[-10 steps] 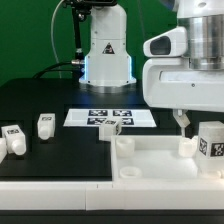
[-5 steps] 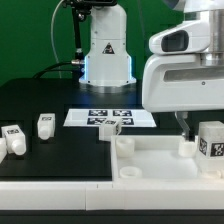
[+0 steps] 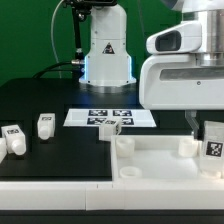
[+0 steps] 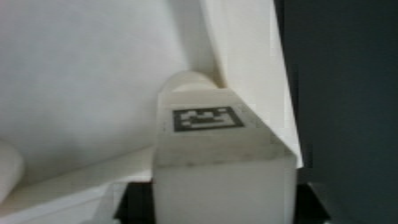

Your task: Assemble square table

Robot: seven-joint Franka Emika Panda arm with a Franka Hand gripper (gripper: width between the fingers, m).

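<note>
The square table top [image 3: 160, 160], a white tray with a raised rim and round corner holes, lies at the front of the exterior view's right. My gripper [image 3: 204, 127] is shut on a white tagged leg [image 3: 212, 141] and holds it upright at the tray's front right corner. In the wrist view the held leg [image 4: 214, 160] fills the middle between my dark fingers [image 4: 139, 205], next to the tray rim [image 4: 240, 50]. Three loose legs [image 3: 13, 138] [image 3: 45, 124] stand at the exterior view's left. A fourth leg [image 3: 112, 127] stands by the tray's back edge.
The marker board [image 3: 100, 116] lies flat behind the tray. The robot's white base [image 3: 107, 50] stands at the back. The black table [image 3: 60, 160] ends at a pale front edge.
My gripper has turned a little. The tray and the loose legs have not moved.
</note>
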